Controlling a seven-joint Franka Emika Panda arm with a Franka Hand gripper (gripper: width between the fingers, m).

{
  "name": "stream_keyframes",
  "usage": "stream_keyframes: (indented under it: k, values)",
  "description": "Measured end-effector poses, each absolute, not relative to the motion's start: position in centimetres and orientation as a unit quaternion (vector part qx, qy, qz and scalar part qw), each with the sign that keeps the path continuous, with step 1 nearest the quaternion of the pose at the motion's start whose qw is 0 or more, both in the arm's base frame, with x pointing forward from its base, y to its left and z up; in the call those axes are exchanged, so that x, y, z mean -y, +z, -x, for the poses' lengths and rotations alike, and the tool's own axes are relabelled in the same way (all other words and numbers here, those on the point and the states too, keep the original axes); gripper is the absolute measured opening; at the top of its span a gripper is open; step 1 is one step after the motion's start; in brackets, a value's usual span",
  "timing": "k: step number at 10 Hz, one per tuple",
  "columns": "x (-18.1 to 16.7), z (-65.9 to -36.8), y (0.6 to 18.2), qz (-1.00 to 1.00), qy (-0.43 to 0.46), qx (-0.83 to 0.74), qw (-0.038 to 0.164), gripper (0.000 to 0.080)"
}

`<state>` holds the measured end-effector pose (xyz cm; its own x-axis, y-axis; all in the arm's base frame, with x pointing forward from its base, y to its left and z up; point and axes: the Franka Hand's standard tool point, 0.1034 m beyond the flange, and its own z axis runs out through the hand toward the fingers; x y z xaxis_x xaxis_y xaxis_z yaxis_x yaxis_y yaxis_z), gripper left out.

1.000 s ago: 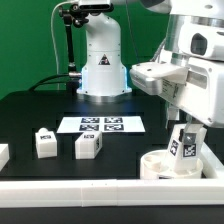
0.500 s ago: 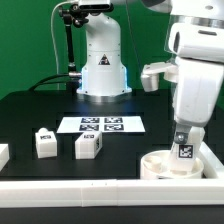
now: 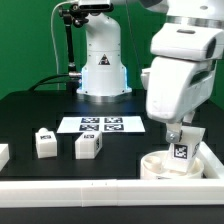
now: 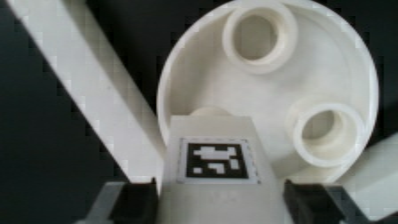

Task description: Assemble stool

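Two spare legs at 8 o'clock in the ext. view; one more gripped over the seat at 4 o'clock.
L to R: outer leg [image 3: 44, 142], inner leg [image 3: 88, 145], marker board [image 3: 100, 125] just behind at their 12 o'clock, then gripper [image 3: 181, 142] pinched narrow on the held leg [image 3: 181, 153], low over the seat [image 3: 152, 167]. Risk, as I judge it: leg goes down off-centre or tilted vs. a socket hole [image 4: 267, 35], so it jams or shoves the seat, which looks unfixed. Hidden: held leg's lower end and its target socket, so contact w/ seat can't be told; a white piece [image 3: 2, 155] at the 9 o'clock edge is cut off.
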<state>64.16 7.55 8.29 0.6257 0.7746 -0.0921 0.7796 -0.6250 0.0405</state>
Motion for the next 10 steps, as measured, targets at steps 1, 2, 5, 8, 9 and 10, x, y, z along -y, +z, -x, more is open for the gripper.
stream_keyframes:
  k: [1,2,5,8,9,10]
  values:
    - [-7.61,-64.0,8.26,-0.919,-0.041,-0.39,0.032,0.034]
    - [-7.66,-64.04,8.23,-0.935,-0.04,-0.351,0.026,0.034]
    - [-8.11,-64.17,8.23,-0.969,-0.03,-0.246,0.024,0.034]
    - [-8.39,-64.13,8.22,-0.988,-0.028,-0.147,0.023,0.034]
    - [-8.47,-64.12,8.22,-0.992,-0.028,-0.117,0.023,0.034]
    - [-8.55,-64.12,8.21,-0.996,-0.026,-0.077,0.019,0.034]
